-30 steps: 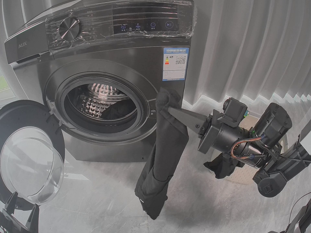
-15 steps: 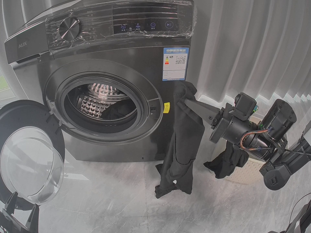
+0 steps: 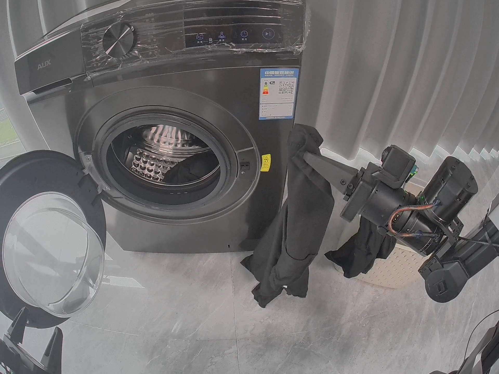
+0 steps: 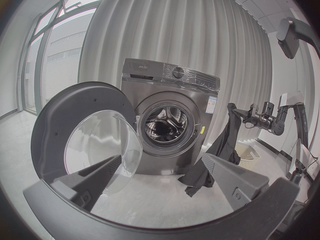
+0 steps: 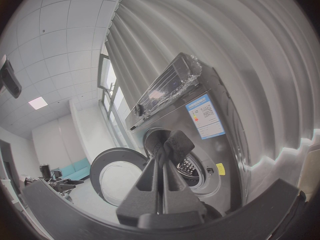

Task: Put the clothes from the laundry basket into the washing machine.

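My right gripper [image 3: 306, 156] is shut on the top of a long dark garment [image 3: 299, 219]. It holds the garment beside the right front corner of the grey washing machine [image 3: 171, 79], and the lower end hangs above the floor. In the right wrist view the fingertips [image 5: 156, 164] pinch a fold of the garment [image 5: 171, 144]. More dark clothing [image 3: 192, 168] lies inside the open drum. Another dark piece [image 3: 364, 248] drapes over the rim of the pale laundry basket [image 3: 403, 268] under my right arm. At the lower left my left gripper [image 4: 160, 157] stands open, holding nothing.
The round machine door [image 3: 49, 250] hangs wide open to the left of the drum, close above my left gripper [image 3: 37, 328]. White curtains [image 3: 405, 63] run behind the machine and basket. The grey tiled floor [image 3: 171, 312] in front is bare.
My right gripper has carried the garment to the right and farther back, away from the drum opening; its lower end still hangs above the floor. The head view has shifted slightly.
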Available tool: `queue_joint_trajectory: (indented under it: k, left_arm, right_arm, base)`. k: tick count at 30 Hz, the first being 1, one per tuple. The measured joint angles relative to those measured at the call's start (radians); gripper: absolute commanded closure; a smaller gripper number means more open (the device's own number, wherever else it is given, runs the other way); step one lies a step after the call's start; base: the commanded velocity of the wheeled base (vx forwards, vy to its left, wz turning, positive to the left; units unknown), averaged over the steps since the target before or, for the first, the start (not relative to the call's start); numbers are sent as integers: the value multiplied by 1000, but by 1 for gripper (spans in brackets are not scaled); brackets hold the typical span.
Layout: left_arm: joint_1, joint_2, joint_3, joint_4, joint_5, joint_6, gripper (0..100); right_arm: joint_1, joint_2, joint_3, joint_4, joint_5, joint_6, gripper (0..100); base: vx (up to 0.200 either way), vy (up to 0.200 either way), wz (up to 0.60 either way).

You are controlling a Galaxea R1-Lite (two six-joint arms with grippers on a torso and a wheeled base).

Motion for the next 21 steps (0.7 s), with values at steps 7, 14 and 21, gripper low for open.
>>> queue_joint_trajectory:
  k: [7, 14, 21]
  left_arm:
    - [0, 0, 0, 0, 0, 0, 0]
    - [0, 0, 0, 0, 0, 0, 0]
    - [0, 0, 0, 0, 0, 0, 0]
  right_arm:
    - [8, 6, -8, -1, -28, 0, 100]
    - [14, 10, -3, -1, -27, -1, 100]
    - [15, 12, 1, 0, -28, -4, 100]
  base:
    - [0, 0, 429]
    - [0, 0, 0]
    - [0, 0, 0]
